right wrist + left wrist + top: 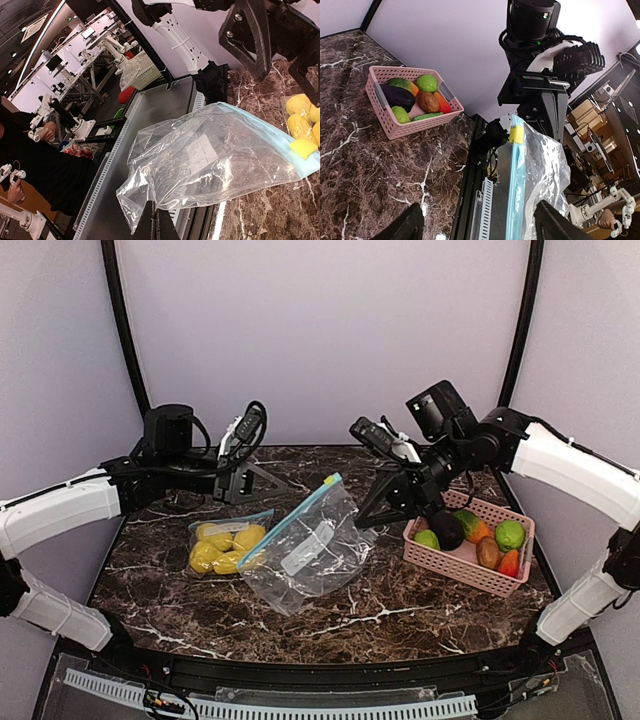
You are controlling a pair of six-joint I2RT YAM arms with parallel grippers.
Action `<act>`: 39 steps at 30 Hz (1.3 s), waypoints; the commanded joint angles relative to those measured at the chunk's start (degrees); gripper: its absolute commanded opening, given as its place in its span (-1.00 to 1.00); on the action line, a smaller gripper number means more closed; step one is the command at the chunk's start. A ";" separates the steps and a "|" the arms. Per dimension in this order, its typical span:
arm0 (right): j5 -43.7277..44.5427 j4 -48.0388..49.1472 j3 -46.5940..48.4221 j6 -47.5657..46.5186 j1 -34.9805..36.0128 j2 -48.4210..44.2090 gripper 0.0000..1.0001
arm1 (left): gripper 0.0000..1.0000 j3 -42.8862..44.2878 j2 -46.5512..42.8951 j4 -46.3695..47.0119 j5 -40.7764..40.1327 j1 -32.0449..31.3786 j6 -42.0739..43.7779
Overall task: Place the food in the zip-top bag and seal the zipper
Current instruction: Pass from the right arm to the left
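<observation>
Yellow fruits (225,545) bunched at 9 o'clock of the zip-top bag (310,555), by its zipper (300,510) (in or out, we can't tell). Other food (510,534) sits in the pink basket (450,570) at 3 o'clock. Left gripper (482,227) gapes wide, empty; right gripper (155,222) is pinched closed on the bag's edge. We judge most loading and the sealing remain.

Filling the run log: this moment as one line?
left gripper open, empty | right gripper shut at zip-top bag edge | food in basket

**Q:** Where is the top view mounted?
**A:** High at the near edge, looking down across the whole worktop (400,610).
**Q:** And the wrist views?
**A:** Low and close. Left faces the basket (415,126); right faces the bag (210,165). All three share the bag.
</observation>
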 commanded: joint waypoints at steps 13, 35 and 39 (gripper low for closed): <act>-3.34 -2.44 3.13 -3.36 1.79 2.16 -1.00 | -0.31 -0.56 5.44 19.84 10.35 -7.22 -12.36; 17.20 27.04 -5.64 17.46 0.12 -2.50 0.01 | -0.99 -2.76 -1.62 3.82 1.05 -8.40 5.29; 19.21 30.47 -4.85 17.80 1.20 -1.48 -0.18 | -0.99 -1.99 -1.05 1.34 1.65 -8.93 7.29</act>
